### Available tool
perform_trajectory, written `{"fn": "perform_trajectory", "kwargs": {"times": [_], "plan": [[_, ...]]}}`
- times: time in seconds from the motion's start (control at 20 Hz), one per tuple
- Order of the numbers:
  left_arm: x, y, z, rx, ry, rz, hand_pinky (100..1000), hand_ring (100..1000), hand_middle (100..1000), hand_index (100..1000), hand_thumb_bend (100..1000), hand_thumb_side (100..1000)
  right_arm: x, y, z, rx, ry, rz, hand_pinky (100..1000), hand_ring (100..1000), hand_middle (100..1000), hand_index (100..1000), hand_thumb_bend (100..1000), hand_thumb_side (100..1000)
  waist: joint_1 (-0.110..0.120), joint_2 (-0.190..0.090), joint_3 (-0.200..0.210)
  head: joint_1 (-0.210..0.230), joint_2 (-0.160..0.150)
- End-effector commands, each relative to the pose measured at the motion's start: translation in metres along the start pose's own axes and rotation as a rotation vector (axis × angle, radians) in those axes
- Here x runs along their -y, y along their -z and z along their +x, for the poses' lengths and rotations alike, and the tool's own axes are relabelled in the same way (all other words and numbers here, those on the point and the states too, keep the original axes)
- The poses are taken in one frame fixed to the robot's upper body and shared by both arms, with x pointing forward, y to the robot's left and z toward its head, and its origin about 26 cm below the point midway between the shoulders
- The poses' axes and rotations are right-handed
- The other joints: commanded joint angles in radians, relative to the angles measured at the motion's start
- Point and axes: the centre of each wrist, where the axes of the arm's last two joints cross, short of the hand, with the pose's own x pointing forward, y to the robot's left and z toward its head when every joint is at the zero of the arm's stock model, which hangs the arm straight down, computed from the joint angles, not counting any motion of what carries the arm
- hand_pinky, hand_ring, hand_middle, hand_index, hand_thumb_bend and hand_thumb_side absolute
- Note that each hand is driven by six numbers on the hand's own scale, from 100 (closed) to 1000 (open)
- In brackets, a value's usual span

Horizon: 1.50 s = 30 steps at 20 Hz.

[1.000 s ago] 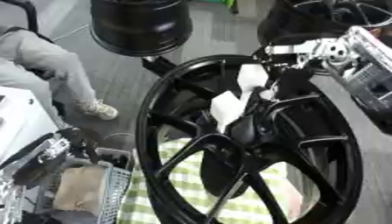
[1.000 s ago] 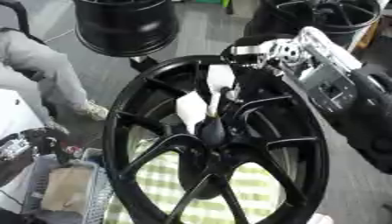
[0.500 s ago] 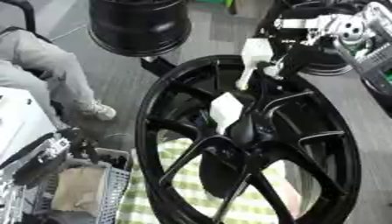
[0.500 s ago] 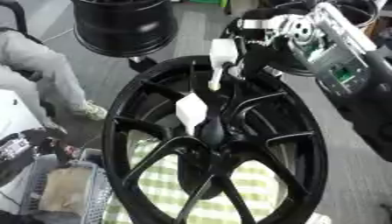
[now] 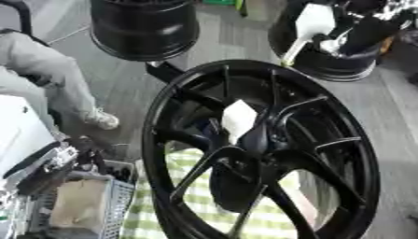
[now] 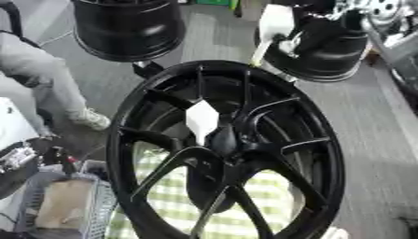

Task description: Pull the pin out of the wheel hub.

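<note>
The black spoked wheel hub (image 5: 269,154) stands tilted in the middle of the view. A white pin (image 5: 238,119) with a flat head sits at its centre boss. A second white pin (image 5: 311,22) hangs above the hub's top rim, its thin shaft pointing down-left and clear of the hub. My right hand (image 5: 363,21) is at the top right, shut on that pin's head end and partly blurred. My left hand (image 5: 61,161) shows dark and silver at the lower left edge, away from the hub.
Two more black wheels stand behind, one at top left (image 5: 145,28) and one at top right (image 5: 335,63). A seated person's grey trouser leg (image 5: 41,65) is at the left. A wire basket (image 5: 78,210) sits lower left. A green checked cloth (image 5: 192,205) lies under the hub.
My right hand has risen up and to the right with one white pin, from the hub's spokes to above its rim. The other white pin stays at the hub's centre.
</note>
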Motion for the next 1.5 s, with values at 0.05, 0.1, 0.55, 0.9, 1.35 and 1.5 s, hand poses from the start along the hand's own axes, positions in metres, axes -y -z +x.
{"fn": "perform_trajectory", "kwargs": {"times": [0.05,0.1,0.55,0.9,1.35,1.5], "plan": [[-0.007,-0.005,0.007,-0.007,0.031,0.014,611,496,648,745,100,920,0.028,-0.033,-0.019,-0.059,0.0,-0.175,476,265,403,550,100,124,0.005,-0.013,-0.01,0.008,-0.003],[-0.007,-0.006,0.007,-0.008,0.031,0.017,611,496,648,745,100,920,0.027,-0.042,-0.031,-0.091,0.015,-0.225,470,262,400,548,100,115,0.006,-0.012,-0.017,0.013,-0.003],[-0.012,-0.013,0.007,-0.011,0.037,0.041,611,497,649,744,100,913,-0.061,-0.092,-0.127,-0.46,0.202,-0.507,439,252,385,536,100,100,0.014,-0.006,-0.073,0.038,-0.003],[-0.012,-0.013,0.007,0.0,0.027,0.046,611,498,650,745,100,902,-0.164,-0.116,-0.193,-0.936,0.363,-0.504,516,393,680,821,100,126,0.027,-0.015,-0.072,0.037,-0.003],[-0.01,-0.014,0.004,0.004,0.014,0.052,611,499,651,745,100,901,-0.242,-0.136,-0.221,-1.359,0.405,-0.765,467,377,788,923,229,423,0.037,-0.026,-0.073,0.035,-0.003],[-0.008,-0.014,0.003,0.002,0.006,0.053,611,500,651,745,100,900,-0.243,-0.127,-0.209,-1.33,0.409,-0.913,448,369,773,912,219,424,0.04,-0.033,-0.072,0.036,-0.003]]}}
